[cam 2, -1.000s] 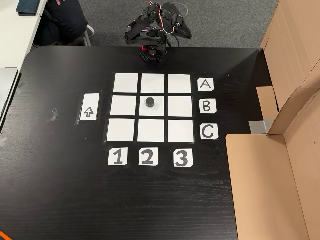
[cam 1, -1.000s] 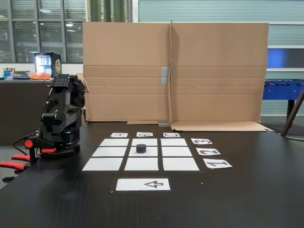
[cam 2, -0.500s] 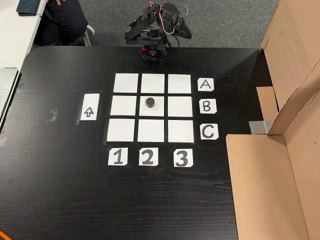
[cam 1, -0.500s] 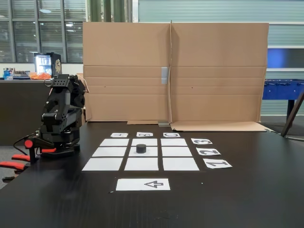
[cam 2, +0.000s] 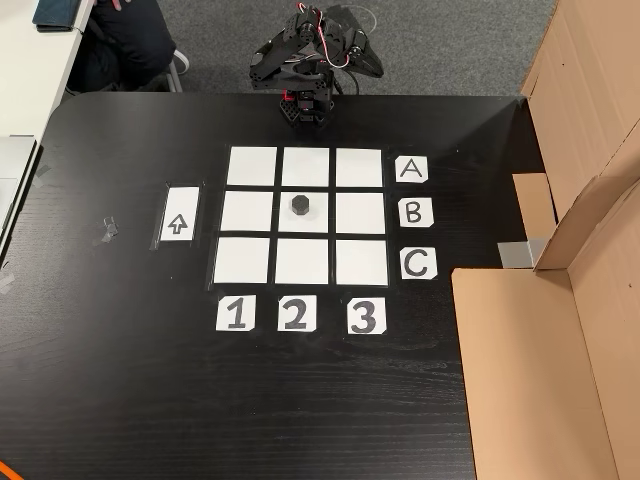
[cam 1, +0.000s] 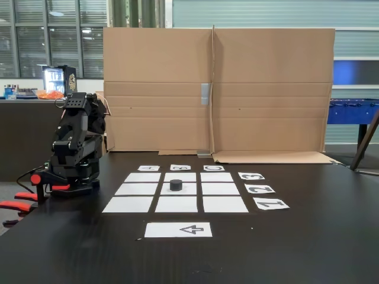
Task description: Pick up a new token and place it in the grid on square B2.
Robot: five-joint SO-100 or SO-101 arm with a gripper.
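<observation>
Token (cam 2: 299, 205), small dark grey faceted puck, sitting on blank white paper centre square B2 (cam 2: 318, 222) of nine-rectangle grid (cam 2: 252, 259), well apart from folded black arm's gripper (cam 2: 301, 108); jaw state unreadable. Placement apparently done; next, probably just staying parked

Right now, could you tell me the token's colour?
Dark grey token, clearest in a fixed view from above.

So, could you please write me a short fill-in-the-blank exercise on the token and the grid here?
1. The token rests on the ____ cell of the grid.
2. That cell lies in the row labelled ____.
3. The paper strip beside the grid is printed with a black ____.
4. The folded arm touches ____ of the cells.

Missing words: central; B; arrow; none
</observation>
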